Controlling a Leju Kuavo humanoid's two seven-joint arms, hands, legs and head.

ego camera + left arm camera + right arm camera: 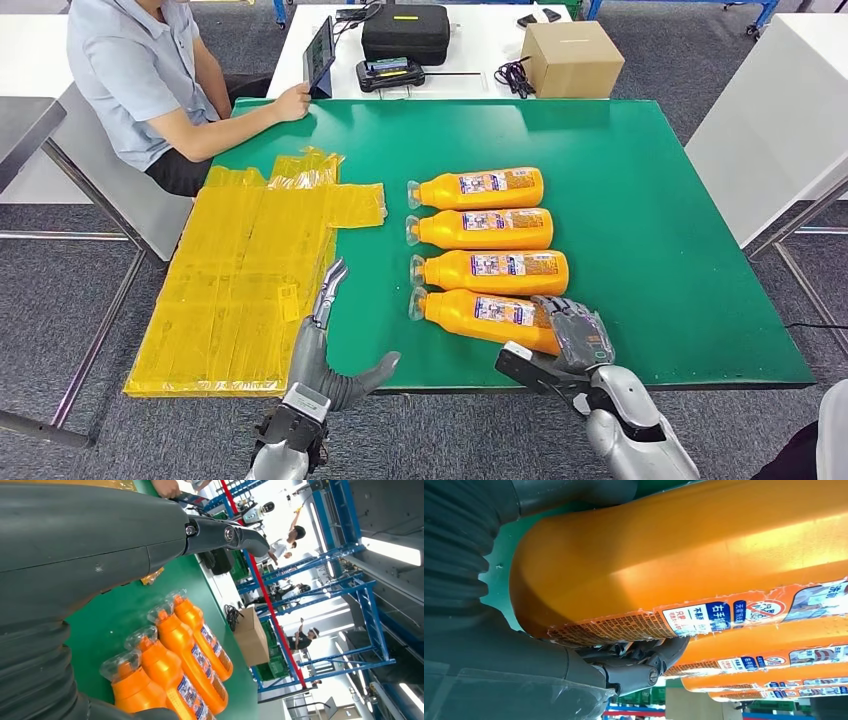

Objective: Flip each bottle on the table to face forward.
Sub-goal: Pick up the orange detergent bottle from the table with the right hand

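Right hand point(578, 335) fingers wrap the nearest bottle's point(480, 312) base on the counter point(660, 250); left hand point(325, 340) fingers spread, touching nothing.

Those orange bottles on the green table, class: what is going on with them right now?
Four orange bottles lie side by side on the green table, caps toward the yellow sheets. The robot's right hand grips the base of the nearest bottle. Its left hand hovers open nearby. A seated person uses a tablet.
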